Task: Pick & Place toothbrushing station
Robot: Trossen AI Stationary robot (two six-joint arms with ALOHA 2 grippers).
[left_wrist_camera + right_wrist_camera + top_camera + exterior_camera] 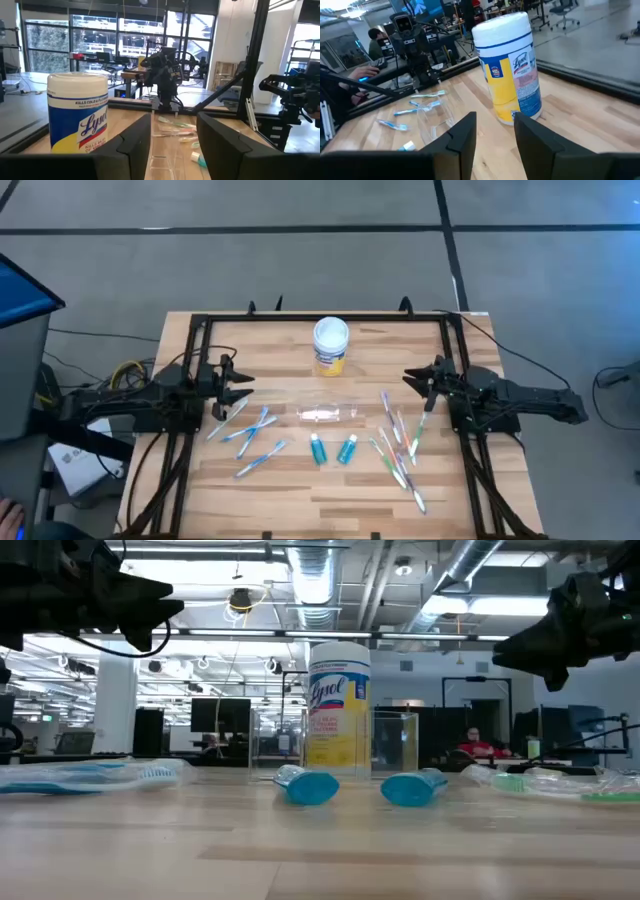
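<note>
A clear plastic container (328,414) lies on its side at the table's middle. Several blue-white toothbrushes (250,432) lie left of it, several green/pink-white toothbrushes (398,448) right of it. Two teal tubes (332,449) lie nearer the front edge; they also show in the low view (306,786). My left gripper (243,390) is open and empty above the table's left side. My right gripper (411,380) is open and empty above the right side. Both hang clear of the table in the low view.
A yellow wipes jar with a white lid (331,346) stands upright at the far middle of the table. A black frame (320,318) runs along the table's edges. Bare wood lies along the near edge. A person sits in the room behind (474,743).
</note>
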